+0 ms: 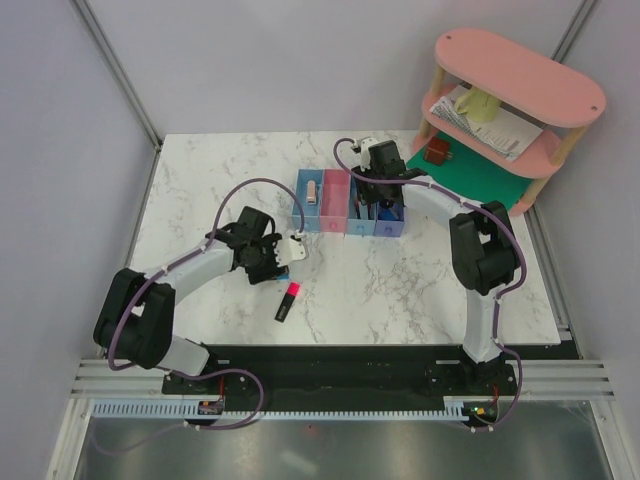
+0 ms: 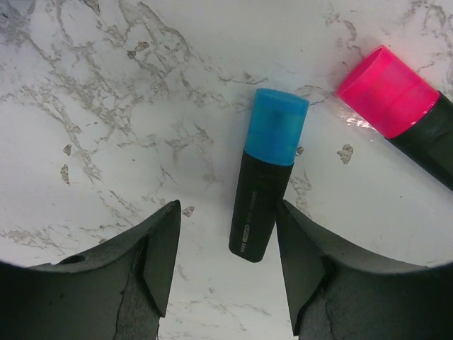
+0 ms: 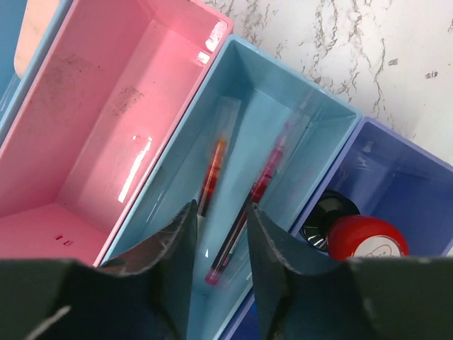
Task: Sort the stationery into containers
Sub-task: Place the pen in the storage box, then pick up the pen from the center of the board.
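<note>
My left gripper (image 2: 226, 219) is open just above the marble table. The blue-capped black highlighter (image 2: 267, 177) lies flat with its tail end between the fingers, close to the right finger. The pink-capped highlighter (image 2: 396, 99) lies beside it, also seen in the top view (image 1: 288, 302). My right gripper (image 3: 221, 212) is open and empty over the row of bins (image 1: 350, 203). Below it, two red pens (image 3: 258, 188) lie in the third, light blue bin (image 3: 322, 106). The black-red bottle (image 3: 357, 237) stands in the purple bin. The beige eraser (image 1: 313, 192) is in the first bin. The pink bin (image 3: 92, 127) is empty. The blue-white block is not visible.
A pink oval two-tier shelf (image 1: 520, 75) stands at the back right with a yellow mug (image 1: 480, 103) and papers (image 1: 495, 128) on its lower tier. A green mat (image 1: 480, 178) and a small brown object (image 1: 437, 152) lie beside it. Grey walls enclose the table.
</note>
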Robot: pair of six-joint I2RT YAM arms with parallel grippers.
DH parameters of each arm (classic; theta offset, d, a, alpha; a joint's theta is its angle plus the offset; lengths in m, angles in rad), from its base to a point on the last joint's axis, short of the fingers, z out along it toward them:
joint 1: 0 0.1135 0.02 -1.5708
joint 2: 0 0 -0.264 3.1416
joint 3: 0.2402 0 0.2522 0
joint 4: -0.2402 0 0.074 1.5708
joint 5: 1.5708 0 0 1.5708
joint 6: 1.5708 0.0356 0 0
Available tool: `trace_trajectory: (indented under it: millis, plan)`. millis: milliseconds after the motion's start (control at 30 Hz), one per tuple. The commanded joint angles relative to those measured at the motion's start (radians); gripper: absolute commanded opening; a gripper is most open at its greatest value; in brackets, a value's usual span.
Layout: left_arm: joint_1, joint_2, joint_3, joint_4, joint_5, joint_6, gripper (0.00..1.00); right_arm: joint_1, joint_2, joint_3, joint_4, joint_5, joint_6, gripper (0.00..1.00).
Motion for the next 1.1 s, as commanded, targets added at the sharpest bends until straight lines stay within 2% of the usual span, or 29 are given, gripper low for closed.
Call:
trace_trajectory:
  millis: [0,167,500,867,967,1000,1067]
  plan:
    - [0.006,-0.054,-0.004,0.006,0.037,0.076,0.64,-0.005,-0.056,0.008,-0.017,0.001,-0.044,0.46]
    - [0.006,-0.089,-0.013,-0.035,0.066,0.084,0.64,-0.003,-0.082,0.027,-0.052,-0.008,-0.079,0.53]
    - [0.004,-0.071,-0.07,-0.041,0.089,0.053,0.64,0.014,-0.204,0.027,-0.08,-0.011,-0.156,0.56]
    - [0.004,0.078,-0.041,0.031,0.078,0.007,0.64,0.06,-0.369,-0.081,-0.179,-0.082,-0.28,0.58]
    - [0.004,0.113,-0.027,0.037,0.083,0.001,0.55,0.066,-0.39,-0.093,-0.219,-0.111,-0.298,0.59]
    - [0.003,0.121,-0.025,0.039,0.086,-0.002,0.47,0.068,-0.393,-0.096,-0.226,-0.115,-0.299,0.59]
    - [0.003,0.132,-0.022,0.039,0.093,-0.011,0.36,0.068,-0.41,-0.111,-0.233,-0.112,-0.297,0.59]
